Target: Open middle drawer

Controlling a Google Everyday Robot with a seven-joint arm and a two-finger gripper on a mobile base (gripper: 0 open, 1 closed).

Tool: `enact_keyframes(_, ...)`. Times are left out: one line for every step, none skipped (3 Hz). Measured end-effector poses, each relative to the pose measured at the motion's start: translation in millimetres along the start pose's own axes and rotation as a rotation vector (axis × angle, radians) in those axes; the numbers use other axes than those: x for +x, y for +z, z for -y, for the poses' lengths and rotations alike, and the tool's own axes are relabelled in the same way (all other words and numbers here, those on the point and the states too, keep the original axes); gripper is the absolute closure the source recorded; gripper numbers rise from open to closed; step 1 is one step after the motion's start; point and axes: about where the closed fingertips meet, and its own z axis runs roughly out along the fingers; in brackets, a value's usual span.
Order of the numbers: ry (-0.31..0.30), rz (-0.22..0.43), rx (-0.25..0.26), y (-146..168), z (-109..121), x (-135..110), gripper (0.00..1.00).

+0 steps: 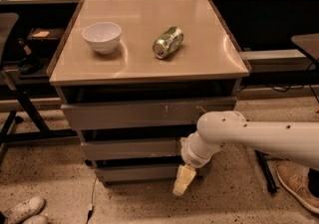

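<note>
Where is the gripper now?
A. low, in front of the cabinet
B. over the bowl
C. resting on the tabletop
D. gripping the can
A: the gripper hangs low before the cabinet, just below the middle drawer; the bowl and can sit far above it.

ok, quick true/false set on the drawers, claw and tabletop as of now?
The can lies on its side on the cabinet top. True.
The bowl is to the right of the can in the view. False: it is to the left.
The claw hangs low by the bottom drawer. True.
The middle drawer is pulled far out. False: none of its inside shows.
The claw holds the can. False: they are far apart.
</note>
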Motion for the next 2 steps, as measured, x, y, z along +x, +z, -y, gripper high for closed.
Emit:
enact_keyframes(0.010, -0.001, -0.011, 10.1, 1.6, 1.4, 0.00)
enact_keyframes(0.010, -0.002, -0.010, 10.0, 1.5, 1.4, 0.00)
